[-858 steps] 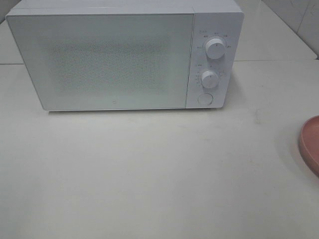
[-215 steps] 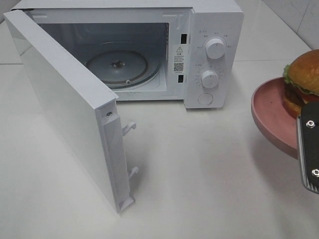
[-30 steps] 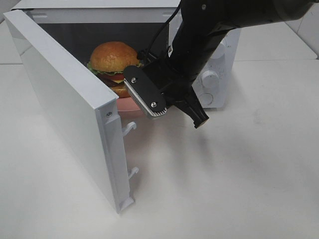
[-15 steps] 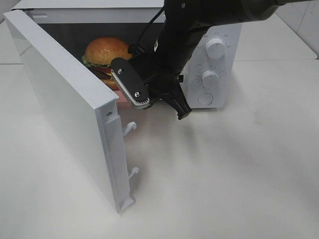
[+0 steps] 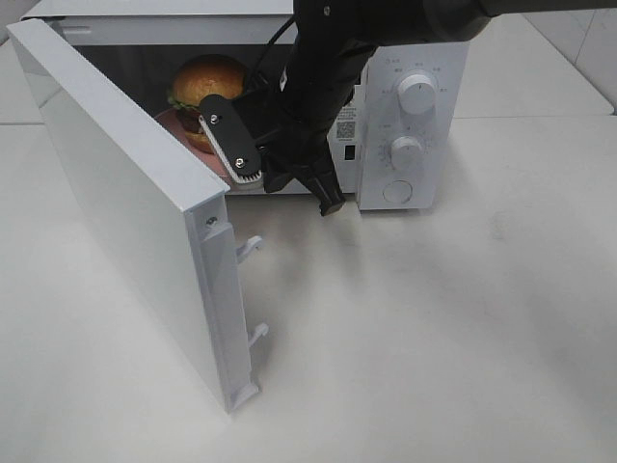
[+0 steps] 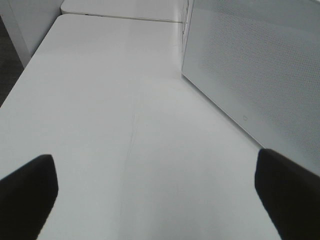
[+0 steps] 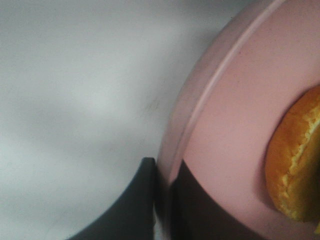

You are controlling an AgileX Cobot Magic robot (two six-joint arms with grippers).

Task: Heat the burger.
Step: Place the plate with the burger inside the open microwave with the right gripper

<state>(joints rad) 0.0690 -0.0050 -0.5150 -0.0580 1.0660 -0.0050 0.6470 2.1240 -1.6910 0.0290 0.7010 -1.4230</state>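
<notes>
The burger (image 5: 206, 81), with a golden-brown bun and green lettuce, sits on a pink plate (image 5: 170, 122) inside the open white microwave (image 5: 410, 58). My right gripper (image 5: 224, 135) reaches across from the right into the cavity and is shut on the plate's rim. In the right wrist view its dark fingers (image 7: 146, 200) clamp the pink plate (image 7: 235, 115), with the burger's bun (image 7: 295, 165) at the edge. My left gripper (image 6: 157, 200) is open and empty over the bare table; it does not show in the exterior view.
The microwave door (image 5: 125, 212) stands swung out toward the front left, with latch hooks (image 5: 249, 246) on its free edge. Two knobs (image 5: 415, 94) and a round button (image 5: 395, 192) are on the right panel. The door's perforated face (image 6: 250, 65) shows in the left wrist view.
My right arm has carried the plate and burger further back and left, deeper into the microwave cavity. The door and the left gripper have not moved.
</notes>
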